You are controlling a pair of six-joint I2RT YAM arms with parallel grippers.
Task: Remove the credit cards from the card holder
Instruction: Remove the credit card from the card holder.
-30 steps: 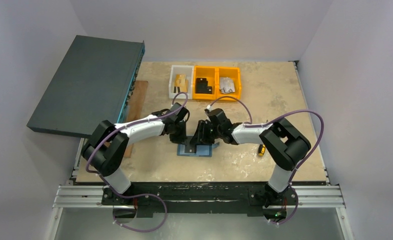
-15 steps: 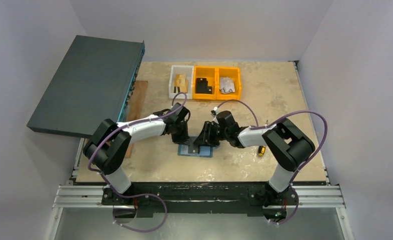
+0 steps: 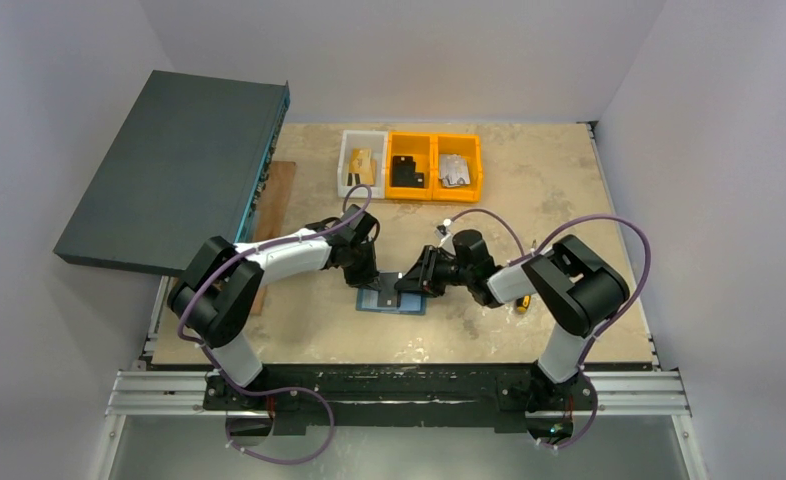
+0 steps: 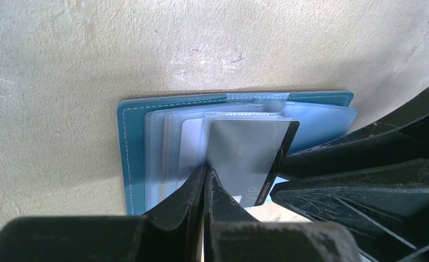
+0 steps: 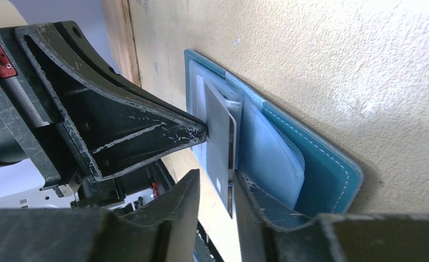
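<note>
The teal-blue card holder [image 3: 406,301] lies open on the table between both arms; it also shows in the left wrist view [image 4: 133,136] and the right wrist view [image 5: 327,164]. A silvery-grey credit card [image 4: 245,155] with a black edge sticks partly out of its clear pockets and stands on edge in the right wrist view [image 5: 220,136]. My left gripper [image 4: 204,173] is shut, its tip pressing on the pockets beside the card. My right gripper [image 5: 216,183] is open with the card's free end between its jaws, against one finger. No gold-tan card shows in the card holder.
A white bin [image 3: 361,163] and two orange bins [image 3: 434,165] with small parts stand at the back. A large dark teal box [image 3: 174,165] overhangs the left edge, with a wooden board [image 3: 274,215] beside it. A small yellow object [image 3: 521,299] lies right of the card holder.
My right arm has swung to the right and lowered, with its gripper still at the card holder's right side. The left arm and the card holder have stayed in place.
</note>
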